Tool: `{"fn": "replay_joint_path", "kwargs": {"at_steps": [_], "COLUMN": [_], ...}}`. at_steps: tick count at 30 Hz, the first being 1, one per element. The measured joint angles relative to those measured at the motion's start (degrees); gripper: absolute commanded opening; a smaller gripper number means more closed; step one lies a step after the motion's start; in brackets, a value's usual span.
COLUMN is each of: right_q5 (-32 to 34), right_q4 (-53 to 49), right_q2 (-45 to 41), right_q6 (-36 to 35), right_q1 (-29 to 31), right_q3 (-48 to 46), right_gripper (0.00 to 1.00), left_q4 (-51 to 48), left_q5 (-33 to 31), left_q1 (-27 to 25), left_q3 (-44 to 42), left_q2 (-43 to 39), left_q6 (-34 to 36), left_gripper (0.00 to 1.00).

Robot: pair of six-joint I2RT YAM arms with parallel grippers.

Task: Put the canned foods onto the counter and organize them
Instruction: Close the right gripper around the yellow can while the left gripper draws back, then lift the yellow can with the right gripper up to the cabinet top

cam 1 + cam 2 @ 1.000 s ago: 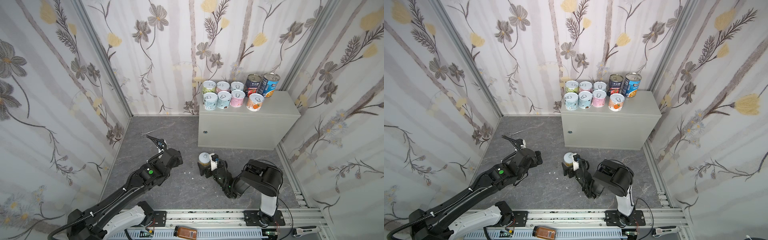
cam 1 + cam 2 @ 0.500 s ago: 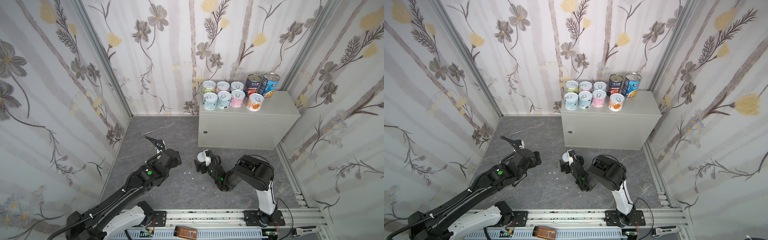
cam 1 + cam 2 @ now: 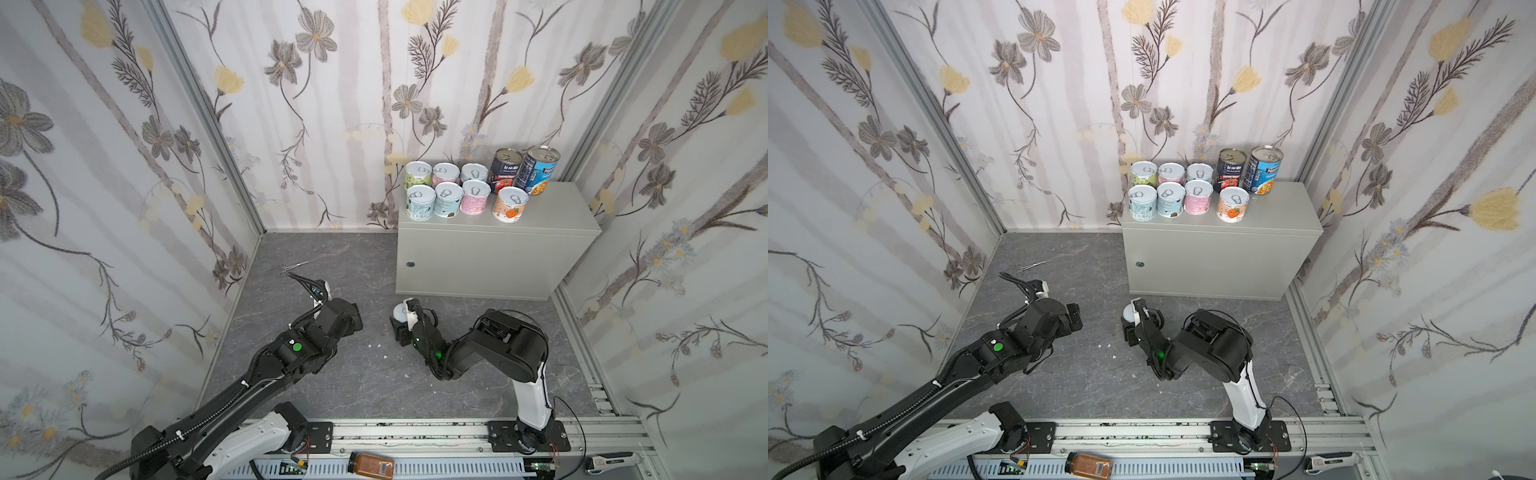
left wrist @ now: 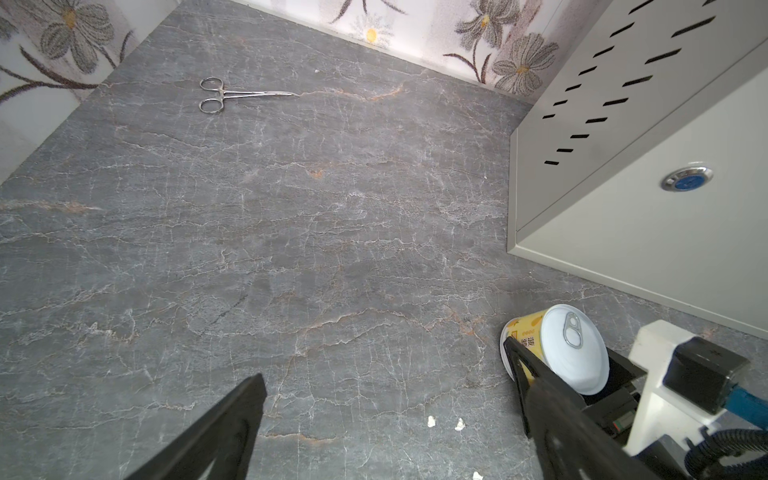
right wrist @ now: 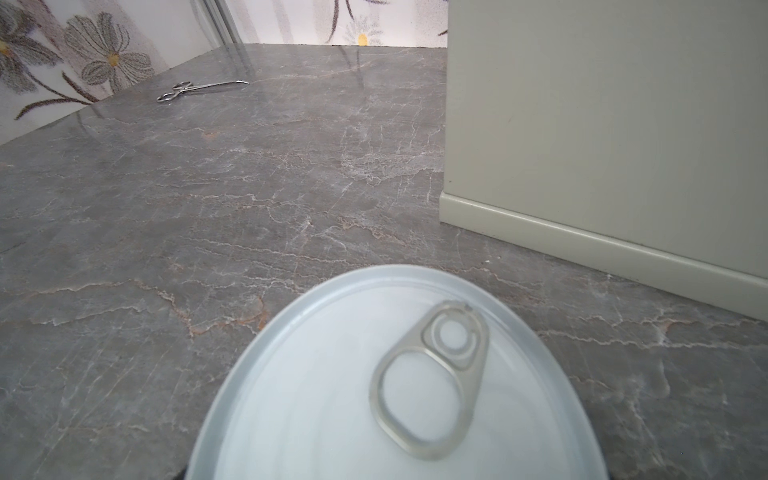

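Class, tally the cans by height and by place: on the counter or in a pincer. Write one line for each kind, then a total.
Short cans on the counter: 7
Tall cans on the counter: 2
Short can in the right pincer: 1
Total: 10

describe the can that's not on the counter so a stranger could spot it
Find the grey cabinet. On the floor in front of its round lock, the right gripper is shut on a short can. Only it is off the top; its label is yellow.
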Motion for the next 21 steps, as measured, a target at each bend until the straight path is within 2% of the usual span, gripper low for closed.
{"fn": "replay_joint_path", "kwargs": {"at_steps": [4,8,14,21], "right_q5": [1.5,2.3,6.8,10.0], "right_q4": [-4.2,-8.4,-20.5,-42.5], "right_q2": [-3.1,-10.2,-26.9,-50.8], "right_q6": [-1.0,-1.3,-1.2,1.4], "right_q1": [2.1,3.3,5.0,4.7], "right_q3": [-1.0,-2.2,-4.0,-4.1], "right_gripper": [0.65,0.62,0.62,0.63], "left_q4": [0.0,0.2,1.4,5.7], "left_q5": [0.1,0.1,2.5,7.8], "left_q1": [0.0,0.0,-0.1,-1.6], "left_q3": [-1.4,-1.7,-0.6,2.1], "left_q2": [0.2,1.7,3.7,2.5], "left_q6": [-0.8,-1.2,0.4,4.3], "left_gripper": [1.00,1.00,1.00,1.00]}}
